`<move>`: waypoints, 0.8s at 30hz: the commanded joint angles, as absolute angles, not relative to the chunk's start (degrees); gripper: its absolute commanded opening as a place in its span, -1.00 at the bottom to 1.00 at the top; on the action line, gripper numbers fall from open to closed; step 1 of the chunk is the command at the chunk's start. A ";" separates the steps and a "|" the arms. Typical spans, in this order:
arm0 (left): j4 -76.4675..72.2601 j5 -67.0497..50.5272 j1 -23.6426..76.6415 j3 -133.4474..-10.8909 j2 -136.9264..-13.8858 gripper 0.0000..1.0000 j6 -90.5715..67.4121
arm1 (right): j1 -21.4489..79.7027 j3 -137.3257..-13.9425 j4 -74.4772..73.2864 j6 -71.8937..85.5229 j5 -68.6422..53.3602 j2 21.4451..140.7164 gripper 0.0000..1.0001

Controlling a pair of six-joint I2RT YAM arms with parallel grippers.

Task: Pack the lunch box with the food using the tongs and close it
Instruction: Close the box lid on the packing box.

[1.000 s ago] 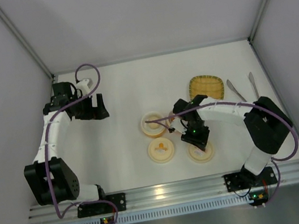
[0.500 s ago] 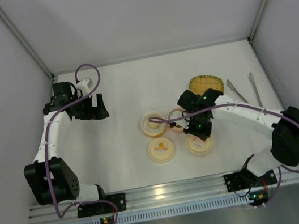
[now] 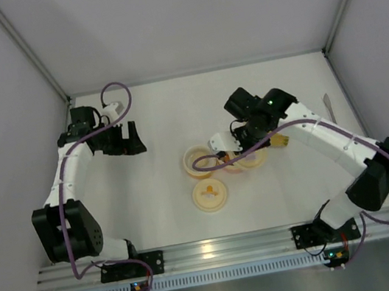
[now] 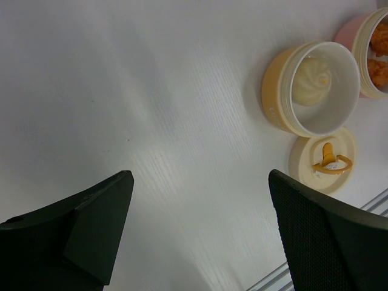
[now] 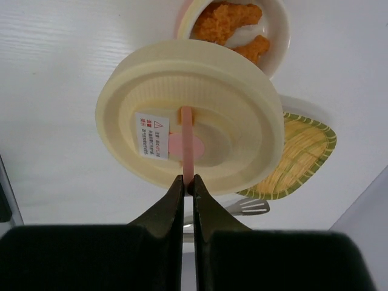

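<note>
The lunch box is two small round tubs that sit side by side near the middle of the white surface [image 4: 121, 73]. The pink tub [image 5: 280, 36] is open and has orange chunks [image 5: 227, 21] inside. The yellow tub [image 4: 276, 91] is open too, and one white ball [image 4: 312, 82] lies in it.

A round cream lid [image 5: 230, 121] is up in the air close to the pink tub. In the right wrist view it hides part of that tub. The lid has a thin pink strap [image 5: 187, 130] across its middle and a small white sticker. The right hand [image 5: 188, 180] is pinched tight on that strap and holds the lid by it.

The other lid [image 4: 303, 163] lies flat on the surface just beside the yellow tub. It has a little orange handle [image 4: 330, 163].

A yellow ribbed tray [image 5: 303, 151] lies past the held lid. The grey tongs [image 3: 327, 103] lie on the surface at the far right. The left hand [image 4: 200, 179] is well off to the left with its fingers wide apart, holding nothing.
</note>
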State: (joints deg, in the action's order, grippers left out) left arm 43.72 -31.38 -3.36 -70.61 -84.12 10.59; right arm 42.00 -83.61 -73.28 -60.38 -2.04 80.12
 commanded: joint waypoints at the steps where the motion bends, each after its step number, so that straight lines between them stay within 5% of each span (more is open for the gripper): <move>1: 42.01 -33.84 -3.43 -72.42 -84.29 0.96 10.46 | 42.45 -92.88 -79.26 -68.64 -3.42 88.84 -1.00; 6: 40.87 -34.10 -3.52 -71.81 -84.37 0.96 10.11 | 38.86 -105.18 -86.13 -72.24 -9.05 100.45 -1.00; 24: 39.02 -34.01 -3.52 -69.70 -85.43 0.96 9.84 | 37.88 -105.64 -86.22 -72.16 -5.01 110.83 -1.00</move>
State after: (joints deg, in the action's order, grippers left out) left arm 41.41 -32.36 -3.36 -70.30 -84.93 10.20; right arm 38.48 -103.26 -75.16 -71.53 -5.39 110.10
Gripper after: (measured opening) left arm 0.982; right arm 0.022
